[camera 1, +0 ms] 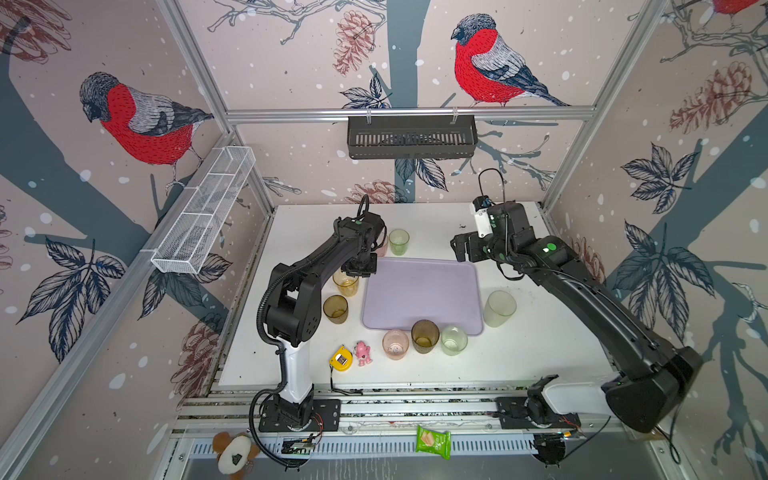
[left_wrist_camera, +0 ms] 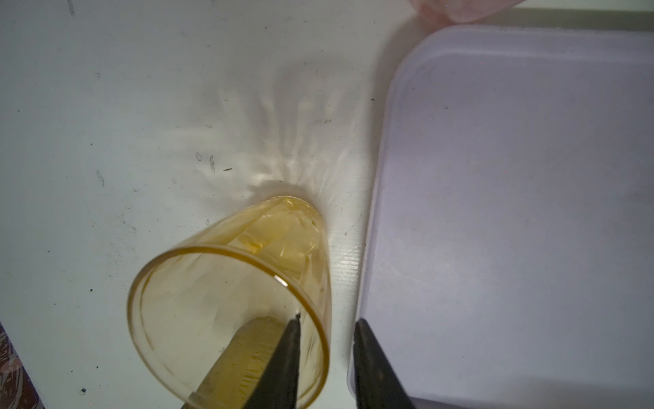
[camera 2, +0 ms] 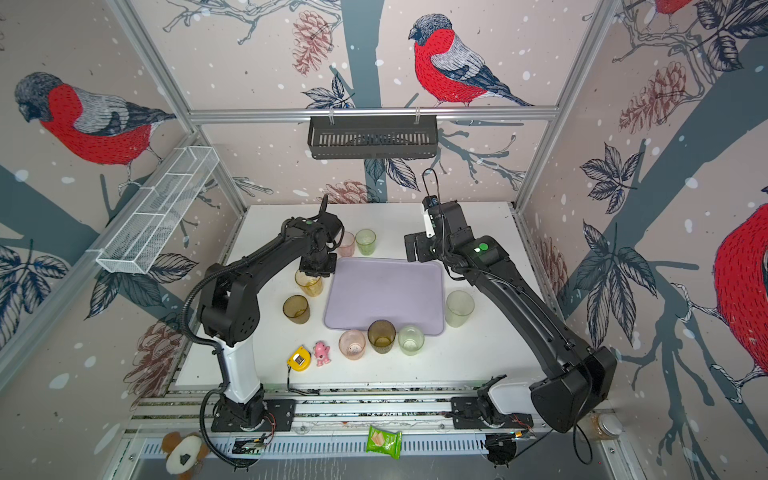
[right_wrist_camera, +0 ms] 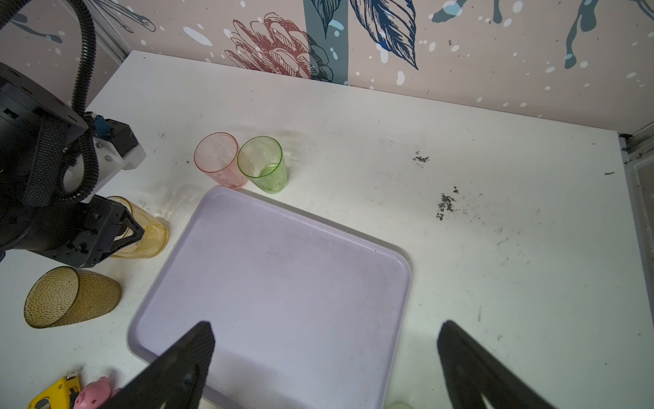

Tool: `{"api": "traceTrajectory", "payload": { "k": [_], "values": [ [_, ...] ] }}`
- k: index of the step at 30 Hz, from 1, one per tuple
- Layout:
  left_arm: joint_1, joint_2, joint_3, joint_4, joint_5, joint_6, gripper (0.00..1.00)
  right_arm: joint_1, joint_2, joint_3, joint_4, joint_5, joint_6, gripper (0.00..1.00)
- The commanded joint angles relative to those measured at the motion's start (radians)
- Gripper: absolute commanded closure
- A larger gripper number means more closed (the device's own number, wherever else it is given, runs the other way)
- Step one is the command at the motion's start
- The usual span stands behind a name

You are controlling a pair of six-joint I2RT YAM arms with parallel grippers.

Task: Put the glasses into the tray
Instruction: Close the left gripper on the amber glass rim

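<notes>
Step in hand: the first pick, as I judge it. The tray (camera 1: 419, 291) holds no glass, and the left gripper (left_wrist_camera: 327, 318) is set on the amber glass (left_wrist_camera: 230, 301).
Amber glass: upright on the desk (camera 1: 540, 353), just beside the tray's edge at about 9 to 10 o'clock of the tray, not in it.
Left gripper: points down with its jaws part-way apart, straddling the glass wall on the tray side. The inner finger (left_wrist_camera: 279, 361) is inside the glass; the outer finger (left_wrist_camera: 378, 368) is in the gap between glass and tray. A sliver of space shows on each side of the wall, so it is not clamped on it yet.
Right gripper (camera 1: 463, 249): spread wide and empty, hovering by the tray's corner at about 1 o'clock.
Other glasses: brown glass (right_wrist_camera: 70, 297) at 8 o'clock; pink glass (right_wrist_camera: 217, 159) and green glass (right_wrist_camera: 263, 164) side by side at 11 o'clock; row of three glasses (camera 1: 425, 336) at 6 o'clock; frosted glass (camera 1: 499, 308) at 4 o'clock. All appear to stand on the desk.
Next move: probably pinch the wall, lift until the base clears the low rim, carry toward 3 o'clock, and set the glass down upright well inside the tray, leaving room for the rest.
Care: an off-centre pinch on a thin wall may let the glass tilt, and the outer finger has little room beside the rim.
</notes>
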Motion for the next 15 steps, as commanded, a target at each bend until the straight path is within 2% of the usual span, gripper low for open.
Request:
{"api": "traceTrajectory", "payload": {
  "k": [1, 15],
  "values": [
    [-0.002, 0.004, -0.002, -0.012, -0.011, 0.009, 0.73, 0.002, 0.001, 0.005, 0.02, 0.004, -0.004, 0.0],
    [-0.002, 0.005, -0.017, -0.006, -0.008, 0.01, 0.83, 0.002, 0.006, 0.0, 0.023, 0.001, -0.003, 0.0]
  ]
}}
